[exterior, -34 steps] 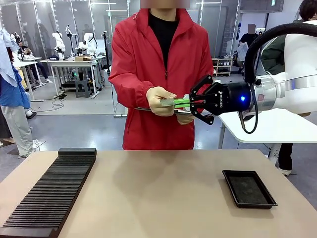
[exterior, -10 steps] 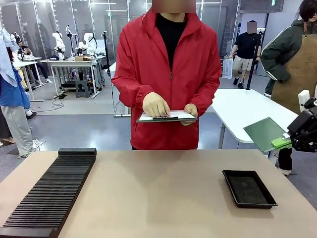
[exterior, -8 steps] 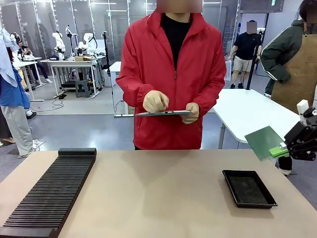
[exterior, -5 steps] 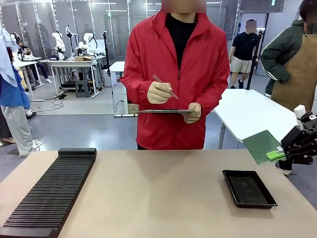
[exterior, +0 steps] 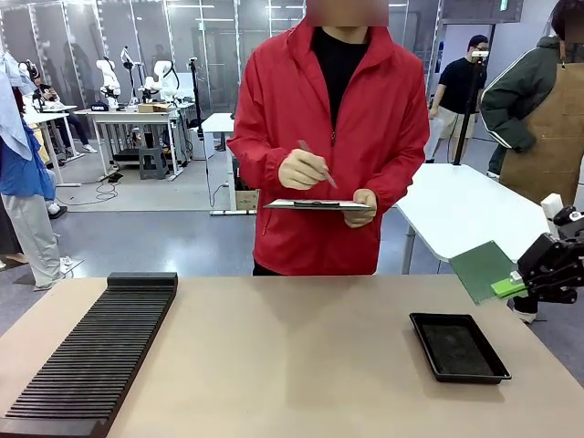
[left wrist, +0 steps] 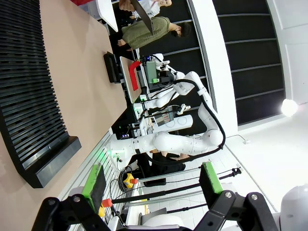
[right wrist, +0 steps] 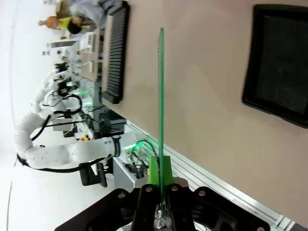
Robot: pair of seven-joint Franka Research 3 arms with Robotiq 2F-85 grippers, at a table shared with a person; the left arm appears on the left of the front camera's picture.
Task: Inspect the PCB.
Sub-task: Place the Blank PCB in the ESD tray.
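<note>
While the PCB (exterior: pixel 483 269) hangs tilted above the table's right edge, past the black tray (exterior: pixel 458 347), the right gripper (exterior: pixel 522 281) pinches its corner, fingers clamped tight. Off to the side, the left gripper (left wrist: pixel 150 179) stands wide apart, empty. Across the table, a person writes on a clipboard (exterior: pixel 318 205).

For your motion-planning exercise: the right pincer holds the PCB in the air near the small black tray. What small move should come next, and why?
Probably lower the PCB toward the tray. The right pincer grips it by one edge, up and just beyond the tray's far right corner, and the person is writing on a clipboard.
</note>
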